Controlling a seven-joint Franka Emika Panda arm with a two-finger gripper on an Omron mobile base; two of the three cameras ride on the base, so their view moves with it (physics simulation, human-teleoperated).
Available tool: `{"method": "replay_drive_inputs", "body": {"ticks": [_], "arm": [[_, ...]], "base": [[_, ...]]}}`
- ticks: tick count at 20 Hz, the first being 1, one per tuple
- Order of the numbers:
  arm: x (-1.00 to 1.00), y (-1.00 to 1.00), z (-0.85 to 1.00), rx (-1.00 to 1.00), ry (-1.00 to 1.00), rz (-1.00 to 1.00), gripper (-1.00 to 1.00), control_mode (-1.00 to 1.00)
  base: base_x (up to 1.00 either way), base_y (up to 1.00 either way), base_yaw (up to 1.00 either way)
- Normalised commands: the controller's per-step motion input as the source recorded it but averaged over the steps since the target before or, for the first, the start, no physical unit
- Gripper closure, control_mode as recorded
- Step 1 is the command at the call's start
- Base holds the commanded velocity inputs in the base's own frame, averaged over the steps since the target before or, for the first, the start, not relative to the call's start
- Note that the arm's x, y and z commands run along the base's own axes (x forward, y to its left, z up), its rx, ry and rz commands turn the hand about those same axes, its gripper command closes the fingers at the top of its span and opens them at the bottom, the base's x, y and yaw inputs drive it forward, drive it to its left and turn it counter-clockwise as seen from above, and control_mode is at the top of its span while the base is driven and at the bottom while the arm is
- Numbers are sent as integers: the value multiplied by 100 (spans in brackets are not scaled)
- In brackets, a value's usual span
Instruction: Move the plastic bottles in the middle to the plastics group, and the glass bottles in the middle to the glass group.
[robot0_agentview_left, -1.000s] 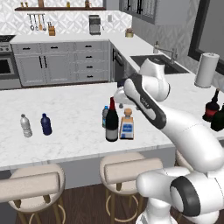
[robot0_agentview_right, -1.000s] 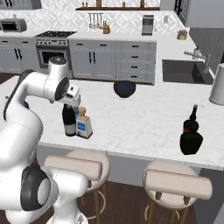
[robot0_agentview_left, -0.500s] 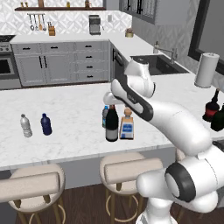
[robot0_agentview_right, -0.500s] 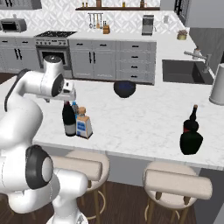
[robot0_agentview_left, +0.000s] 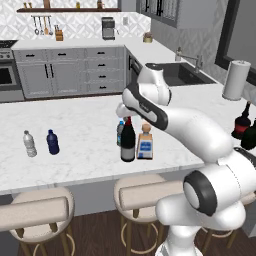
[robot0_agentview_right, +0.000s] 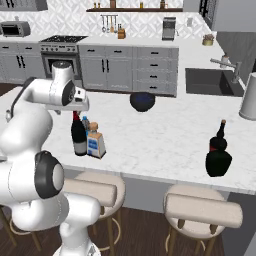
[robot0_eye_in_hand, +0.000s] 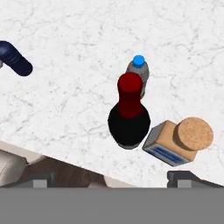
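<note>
Three bottles stand together mid-counter: a tall dark wine bottle (robot0_agentview_left: 128, 144) (robot0_agentview_right: 78, 137) (robot0_eye_in_hand: 129, 124) with a red foil neck, a small water bottle (robot0_agentview_left: 120, 132) (robot0_agentview_right: 86, 123) (robot0_eye_in_hand: 140, 70) behind it, and a squarish clear bottle (robot0_agentview_left: 145, 146) (robot0_agentview_right: 95, 143) (robot0_eye_in_hand: 177, 141) with a tan stopper beside it. My gripper (robot0_agentview_left: 123, 111) (robot0_agentview_right: 76, 107) (robot0_eye_in_hand: 112, 179) hovers open just above them, holding nothing. The plastics group, a clear white-capped bottle (robot0_agentview_left: 30, 144) and a dark-blue bottle (robot0_agentview_left: 52, 142) (robot0_eye_in_hand: 15, 59), stands at the counter's left. The glass group (robot0_agentview_left: 244, 122) (robot0_agentview_right: 218, 156) stands at the right end.
A white paper-towel roll (robot0_agentview_left: 235, 80) (robot0_agentview_right: 248, 97) stands behind the glass group, near the sink (robot0_agentview_right: 212, 82). A dark bowl (robot0_agentview_right: 142, 101) sits on the counter's far side. Stools (robot0_agentview_left: 142, 192) line the near edge below the counter.
The hand has swung a little to the left and now sits over the middle bottles. Its jaws stayed open, and no bottle moved.
</note>
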Motion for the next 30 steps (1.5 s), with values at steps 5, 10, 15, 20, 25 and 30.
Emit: {"method": "replay_drive_inputs", "body": {"ticks": [5, 10, 15, 20, 25, 30], "arm": [[19, 0, -24, -2, -21, 0, -100, -100], [40, 0, -24, -2, -10, 0, -100, -100], [37, 0, -12, 0, 0, 0, -100, -100], [31, 3, -9, 0, 0, 0, -100, -100], [16, 6, -21, 0, 0, 0, -100, -100], [5, 11, -23, 0, -1, 0, -100, -100]], "base": [[0, 0, 0], [0, 0, 0], [0, 0, 0], [0, 0, 0], [0, 0, 0], [0, 0, 0]]}}
